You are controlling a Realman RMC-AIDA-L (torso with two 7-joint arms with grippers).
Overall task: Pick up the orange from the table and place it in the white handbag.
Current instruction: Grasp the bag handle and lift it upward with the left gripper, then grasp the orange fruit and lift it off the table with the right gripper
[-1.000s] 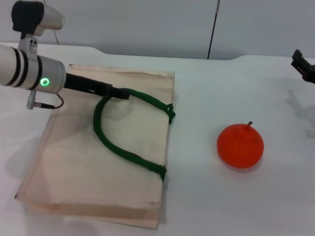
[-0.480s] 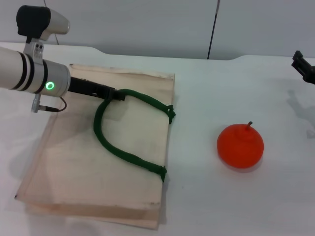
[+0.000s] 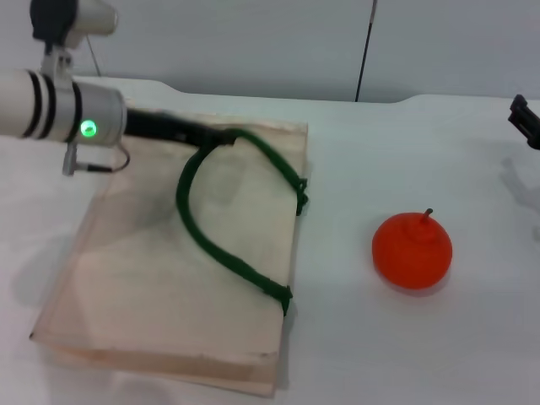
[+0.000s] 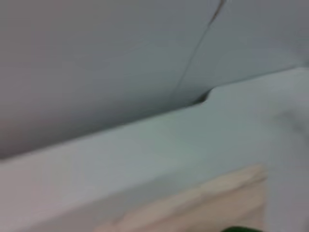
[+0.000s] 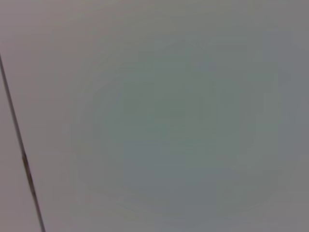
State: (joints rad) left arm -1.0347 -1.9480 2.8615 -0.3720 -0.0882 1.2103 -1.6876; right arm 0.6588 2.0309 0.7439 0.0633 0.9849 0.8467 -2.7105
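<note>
1. The left gripper (image 3: 221,137) is pinched shut on the green handle (image 3: 221,245) of the white handbag (image 3: 160,287). It has pulled the handle up and back since a moment ago, and the bag slid a little too.
2. I think this opens the bag so the fruit can go in.
3. The orange (image 3: 412,250) sits untouched on the table (image 3: 405,354), well apart from the bag.
4. The right gripper (image 3: 525,121) waits at the far right edge; I cannot tell how its fingers stand.
5. The table is white and smooth. A plain grey wall (image 3: 253,42) stands behind.
</note>
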